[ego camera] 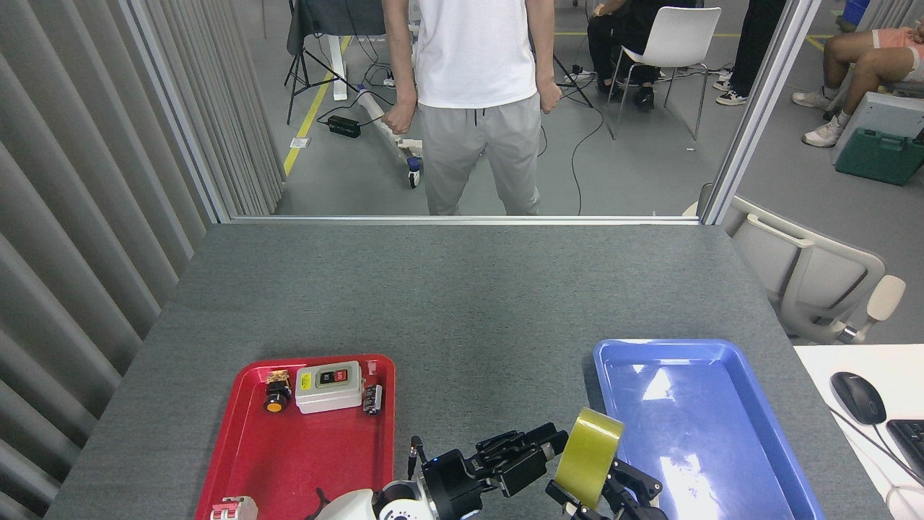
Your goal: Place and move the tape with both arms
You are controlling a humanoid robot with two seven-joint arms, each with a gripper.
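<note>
1. You have one tape (589, 456) roll, near the table's (447, 303) front edge.
2. Two grippers: left gripper (530, 453) and right gripper (613, 491).
3. Two trays: red tray (289, 462) at the front left, blue tray (722, 433) at the front right.
4. One grey switch box (328, 386) in the red tray's far end.
5. One person (476, 101) stands beyond the far edge.
</note>
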